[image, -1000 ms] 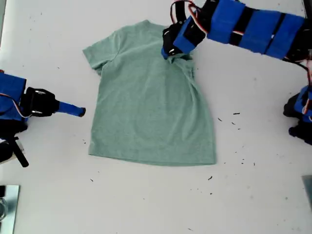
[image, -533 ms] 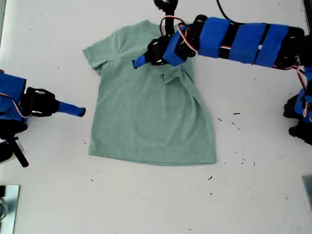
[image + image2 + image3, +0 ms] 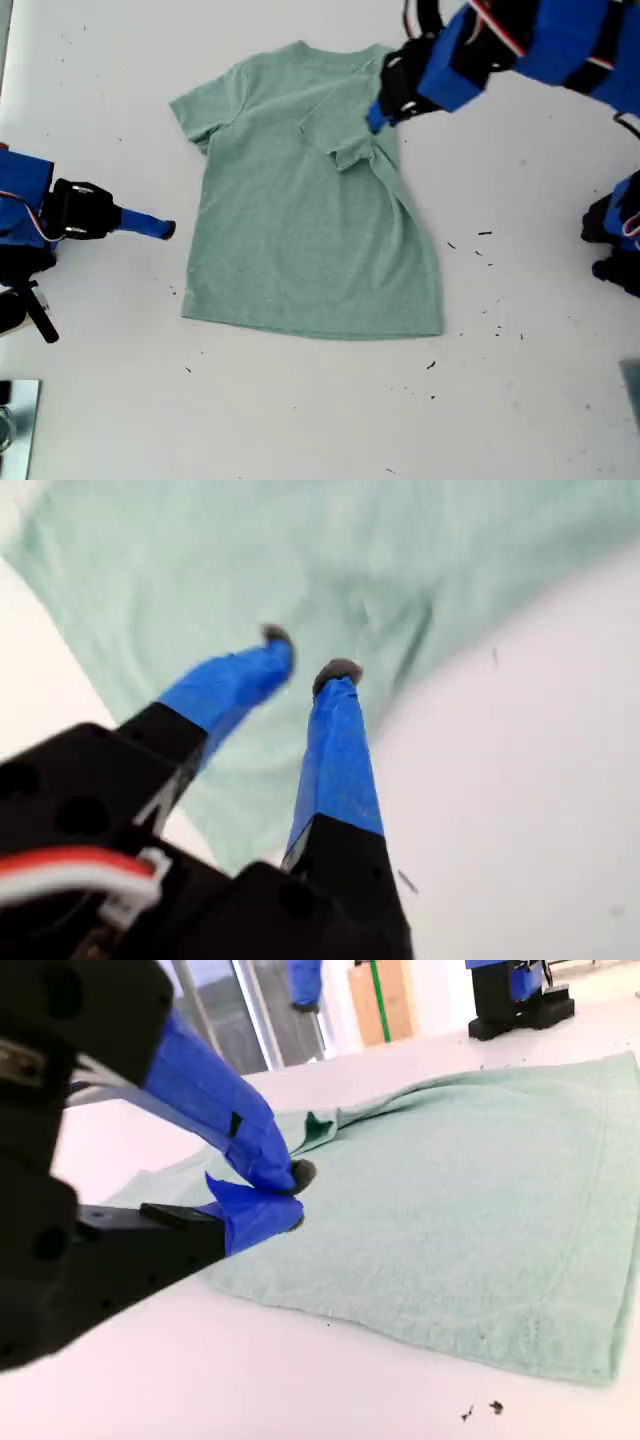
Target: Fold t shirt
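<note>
The pale green t shirt [image 3: 300,240] lies flat on the white table, neck toward the exterior view's top. Its sleeve [image 3: 340,130] on the exterior view's right is folded in over the chest. My first gripper [image 3: 376,120] hovers over that shoulder; in the first wrist view [image 3: 306,652] its blue fingers stand slightly open with nothing between them above the t shirt [image 3: 200,560]. My second gripper [image 3: 160,227] rests at the exterior view's left, just off the shirt's side edge. It is shut on nothing [image 3: 293,1197], low beside the t shirt [image 3: 470,1220].
Dark specks [image 3: 485,235] dot the table at the exterior view's right, near an arm base [image 3: 615,240]. A metal object [image 3: 15,420] sits in the exterior view's lower left corner. Bare white table surrounds the shirt.
My first gripper swept the sleeve inward across the chest, let it go and pulled back toward the exterior view's right. The sleeve now lies folded on the shirt. My second gripper stayed still.
</note>
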Robot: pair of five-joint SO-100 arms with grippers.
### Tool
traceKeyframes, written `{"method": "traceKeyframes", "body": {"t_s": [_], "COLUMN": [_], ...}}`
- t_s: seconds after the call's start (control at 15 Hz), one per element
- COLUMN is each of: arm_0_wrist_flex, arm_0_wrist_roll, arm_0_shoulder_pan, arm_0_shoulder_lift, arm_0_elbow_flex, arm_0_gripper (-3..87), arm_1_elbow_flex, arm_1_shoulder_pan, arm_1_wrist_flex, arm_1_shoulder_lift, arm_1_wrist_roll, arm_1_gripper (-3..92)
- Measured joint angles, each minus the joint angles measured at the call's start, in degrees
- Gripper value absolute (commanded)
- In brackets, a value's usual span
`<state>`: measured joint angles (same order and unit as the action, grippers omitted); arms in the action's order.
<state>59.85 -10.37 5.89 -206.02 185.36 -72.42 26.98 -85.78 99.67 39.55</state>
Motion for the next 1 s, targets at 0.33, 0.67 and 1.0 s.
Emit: {"method": "traceKeyframes", "body": {"t_s": [0.33,0.67,1.0], "arm_0_wrist_flex": [0.00,0.00,0.18], "arm_0_wrist_roll": [0.00,0.00,2.72], "arm_0_shoulder_pan": [0.00,0.00,3.78], "arm_0_shoulder_lift": [0.00,0.09,12.66], "arm_0_elbow_flex": [0.00,0.00,-12.83], "arm_0_gripper": [-0.1,-0.1,-0.3], "arm_1_elbow_flex": [-60.47,-101.16,-101.78], "arm_1_shoulder_pan": [-1.23,-0.18,0.26], "arm_1_wrist_flex": [12.83,9.67,7.56], "arm_1_shoulder_lift": [42.01,92.64,99.67], "arm_1_wrist_roll": [-5.01,-9.14,-9.14], "arm_1_gripper": [2.5,2.5,2.5]}}
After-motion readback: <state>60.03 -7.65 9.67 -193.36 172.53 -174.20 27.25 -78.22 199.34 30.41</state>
